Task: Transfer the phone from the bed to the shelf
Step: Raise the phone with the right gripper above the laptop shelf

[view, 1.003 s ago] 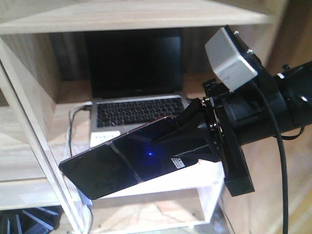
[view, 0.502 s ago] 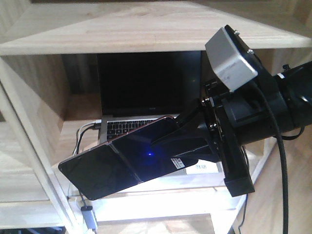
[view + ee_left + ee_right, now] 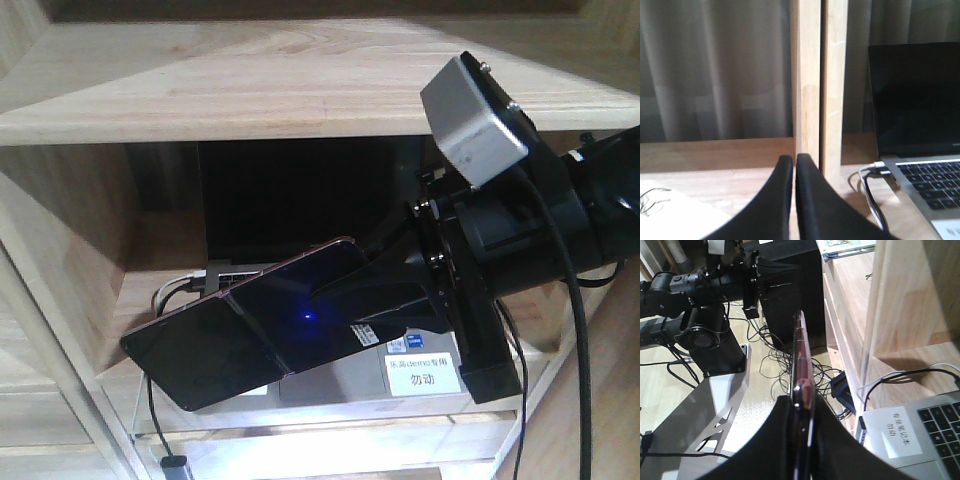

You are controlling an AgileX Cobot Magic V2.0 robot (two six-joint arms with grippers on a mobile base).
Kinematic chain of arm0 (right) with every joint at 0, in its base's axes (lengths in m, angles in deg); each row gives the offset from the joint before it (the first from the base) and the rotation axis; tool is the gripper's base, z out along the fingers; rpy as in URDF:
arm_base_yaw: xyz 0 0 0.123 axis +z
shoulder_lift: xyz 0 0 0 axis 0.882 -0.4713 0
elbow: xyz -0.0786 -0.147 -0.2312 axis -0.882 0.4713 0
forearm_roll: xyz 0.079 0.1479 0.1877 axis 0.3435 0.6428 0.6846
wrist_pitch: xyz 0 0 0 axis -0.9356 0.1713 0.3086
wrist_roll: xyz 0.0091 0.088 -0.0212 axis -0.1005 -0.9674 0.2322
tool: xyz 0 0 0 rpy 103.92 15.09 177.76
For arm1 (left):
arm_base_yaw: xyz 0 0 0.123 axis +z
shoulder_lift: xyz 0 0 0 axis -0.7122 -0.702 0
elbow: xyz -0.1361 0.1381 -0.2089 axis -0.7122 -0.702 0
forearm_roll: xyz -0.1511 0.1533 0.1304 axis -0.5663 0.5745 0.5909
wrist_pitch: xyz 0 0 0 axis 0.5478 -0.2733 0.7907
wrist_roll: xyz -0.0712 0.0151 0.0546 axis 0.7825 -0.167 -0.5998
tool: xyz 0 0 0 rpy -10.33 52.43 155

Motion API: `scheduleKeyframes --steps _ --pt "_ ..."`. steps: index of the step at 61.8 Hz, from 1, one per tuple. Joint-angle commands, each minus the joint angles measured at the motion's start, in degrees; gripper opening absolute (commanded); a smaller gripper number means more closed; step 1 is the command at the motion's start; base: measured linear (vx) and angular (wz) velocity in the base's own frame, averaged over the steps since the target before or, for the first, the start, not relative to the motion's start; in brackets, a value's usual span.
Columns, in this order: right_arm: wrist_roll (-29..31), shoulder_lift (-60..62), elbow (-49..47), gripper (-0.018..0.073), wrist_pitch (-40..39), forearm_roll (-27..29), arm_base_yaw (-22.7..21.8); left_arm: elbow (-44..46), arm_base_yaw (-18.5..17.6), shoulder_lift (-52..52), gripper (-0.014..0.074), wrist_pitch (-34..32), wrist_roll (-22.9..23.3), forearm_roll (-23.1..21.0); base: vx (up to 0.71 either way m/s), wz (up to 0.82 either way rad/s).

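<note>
While the right hand (image 3: 345,292) squeezes one end of the phone (image 3: 240,340) between its two black fingers, the rest of the phone sticks out to the left. The phone is black and shiny, with a fold line across its middle and a small white sticker (image 3: 365,335) close to the fingers. It is tilted, and its free end is the lower one.

We see the phone in front of the shelf (image 3: 300,95), by the front edge of the board that carries the laptop (image 3: 280,200). It hides part of the laptop's keys. We cannot tell if the low end touches anything.

From the right wrist we see the phone (image 3: 800,345) thin side on, with a pinkish edge, held tight in the hand (image 3: 801,407). The floor is behind it, and the laptop (image 3: 925,435) lies to the right with a white label (image 3: 895,432) on it.

A grey box (image 3: 472,108) sits on top of the right arm. Cables (image 3: 165,295) lie at the left edge of the laptop's board.

The left hand (image 3: 794,175) is closed, with its two fingers pressed together and nothing between them. It is low over a wooden board, in front of a pale wooden post (image 3: 820,85) and a grey curtain (image 3: 715,70).
</note>
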Motion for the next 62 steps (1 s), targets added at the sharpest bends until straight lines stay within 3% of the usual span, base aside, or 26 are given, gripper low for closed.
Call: scheduleKeyframes --steps 1,62 --pt "0.1 1.6 -1.4 -0.0002 3.2 4.9 0.0 1.4 0.2 0.4 0.0001 -4.1 0.5 -0.6 0.06 0.01" --pt "0.1 1.6 -1.4 -0.0002 2.8 6.9 0.0 1.4 0.2 0.4 0.0001 -4.1 0.5 -0.6 0.01 0.0"
